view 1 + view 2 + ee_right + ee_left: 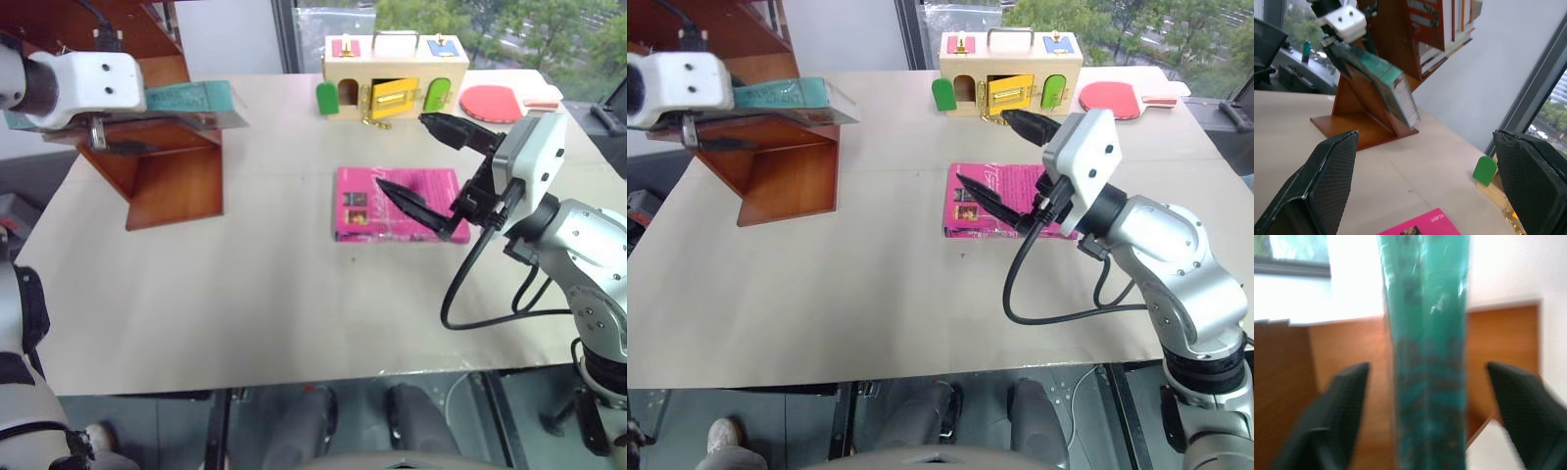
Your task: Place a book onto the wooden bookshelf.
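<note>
Between the released left pincer's (1418, 431) spread fingers, thick teal-green hardcover book (1425, 333) on reddish-brown wooden bookshelf (171, 171) looks heavy, stiff, glossy-slick; grip mid-spine.

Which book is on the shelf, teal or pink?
The teal-green book: it rests on the wooden bookshelf, between the left gripper's open fingers. The magenta-pink book lies flat on the table, below the right gripper.

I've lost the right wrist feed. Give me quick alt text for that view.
The right hand is open and empty above the table, its two black fingers spread wide. Beyond them the teal-green book rests tilted on the wooden bookshelf, the left hand at its far end. The magenta-pink book lies just below.
</note>
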`<move>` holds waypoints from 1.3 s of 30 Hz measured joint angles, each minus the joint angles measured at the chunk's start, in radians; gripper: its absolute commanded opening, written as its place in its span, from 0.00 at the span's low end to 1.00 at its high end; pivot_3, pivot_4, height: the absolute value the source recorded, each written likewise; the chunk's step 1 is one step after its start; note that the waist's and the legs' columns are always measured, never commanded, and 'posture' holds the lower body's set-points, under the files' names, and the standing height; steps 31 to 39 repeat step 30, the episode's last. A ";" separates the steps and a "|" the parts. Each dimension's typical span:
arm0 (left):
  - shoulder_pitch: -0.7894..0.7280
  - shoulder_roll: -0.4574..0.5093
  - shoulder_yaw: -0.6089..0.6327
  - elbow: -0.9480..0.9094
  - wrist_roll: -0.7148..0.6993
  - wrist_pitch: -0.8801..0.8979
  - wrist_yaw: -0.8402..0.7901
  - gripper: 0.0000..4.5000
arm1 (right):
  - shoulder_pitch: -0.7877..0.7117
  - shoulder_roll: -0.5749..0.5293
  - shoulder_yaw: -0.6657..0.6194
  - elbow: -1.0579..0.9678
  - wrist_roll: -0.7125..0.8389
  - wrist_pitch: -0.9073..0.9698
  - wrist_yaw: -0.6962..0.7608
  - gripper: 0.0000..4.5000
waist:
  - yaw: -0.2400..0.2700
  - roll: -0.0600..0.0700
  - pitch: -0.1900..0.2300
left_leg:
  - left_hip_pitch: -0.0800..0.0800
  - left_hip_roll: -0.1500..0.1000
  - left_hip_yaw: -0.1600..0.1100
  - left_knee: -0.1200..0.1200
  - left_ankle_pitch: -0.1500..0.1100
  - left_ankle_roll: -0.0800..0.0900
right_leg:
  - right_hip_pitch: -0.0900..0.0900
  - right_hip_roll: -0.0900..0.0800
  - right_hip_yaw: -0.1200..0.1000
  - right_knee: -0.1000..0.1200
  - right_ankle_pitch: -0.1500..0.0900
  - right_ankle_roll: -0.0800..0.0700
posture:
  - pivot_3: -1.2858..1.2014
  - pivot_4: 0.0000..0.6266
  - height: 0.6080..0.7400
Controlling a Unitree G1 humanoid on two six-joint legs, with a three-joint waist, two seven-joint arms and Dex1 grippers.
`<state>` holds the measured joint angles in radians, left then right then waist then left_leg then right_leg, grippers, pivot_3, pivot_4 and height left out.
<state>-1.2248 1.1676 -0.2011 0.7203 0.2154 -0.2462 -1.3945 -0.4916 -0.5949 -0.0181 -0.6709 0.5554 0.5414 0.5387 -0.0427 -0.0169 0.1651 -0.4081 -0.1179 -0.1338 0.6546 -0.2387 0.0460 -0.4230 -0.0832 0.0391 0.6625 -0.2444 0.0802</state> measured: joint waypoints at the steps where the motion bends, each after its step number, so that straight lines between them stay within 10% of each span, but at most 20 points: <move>1: 0.021 0.008 0.023 -0.031 -0.033 0.022 -0.015 0.92 | 0.006 -0.004 -0.002 0.001 0.000 0.000 0.004 1.00 | -0.001 0.000 0.000 | -0.003 0.000 0.000 0.001 0.000 0.000 | -0.003 0.000 0.000 0.000 0.000 0.000 | 0.52 0.24 1.00; 8: 0.284 -0.085 0.455 -0.858 -0.809 0.853 0.081 0.92 | 0.078 -0.045 -0.027 0.016 0.016 0.015 0.043 1.00 | 0.006 0.000 0.000 | -0.008 0.000 0.000 0.008 -0.002 0.002 | -0.006 -0.003 0.000 0.002 0.000 0.000 | 0.52 0.24 1.00; 13: 0.541 -0.442 0.533 -1.178 -1.154 1.103 0.506 0.92 | 0.192 -0.073 -0.038 0.001 -0.024 0.081 -0.016 1.00 | 0.015 0.006 -0.003 | -0.003 0.000 0.000 0.014 -0.002 0.002 | -0.001 -0.003 0.001 0.010 0.000 0.000 | 0.52 0.24 1.00; 18: 0.866 -0.638 0.340 -1.220 -0.957 0.968 0.716 0.96 | 0.448 -0.088 -0.170 -0.047 -0.055 0.129 -0.079 1.00 | 0.031 0.006 -0.005 | 0.012 0.000 0.007 0.003 -0.002 0.003 | 0.009 -0.004 0.008 0.006 0.000 0.000 | 0.52 0.24 1.00; 27: 1.141 -0.505 0.414 -1.001 -0.727 0.675 0.605 0.96 | 0.921 -0.124 -0.442 -0.070 -0.154 0.065 0.017 1.00 | 0.048 0.007 -0.006 | 0.013 0.001 0.007 -0.003 -0.004 0.005 | 0.010 -0.004 0.007 -0.001 0.000 0.000 | 0.52 0.24 1.00; 39: 1.170 -0.445 0.436 -0.931 -0.723 0.623 0.507 0.96 | 0.974 -0.118 -0.531 -0.057 -0.142 0.039 0.075 1.00 | 0.055 0.007 -0.006 | 0.013 0.002 0.007 -0.003 -0.004 0.005 | 0.010 -0.004 0.006 -0.001 0.000 0.000 | 0.52 0.24 1.00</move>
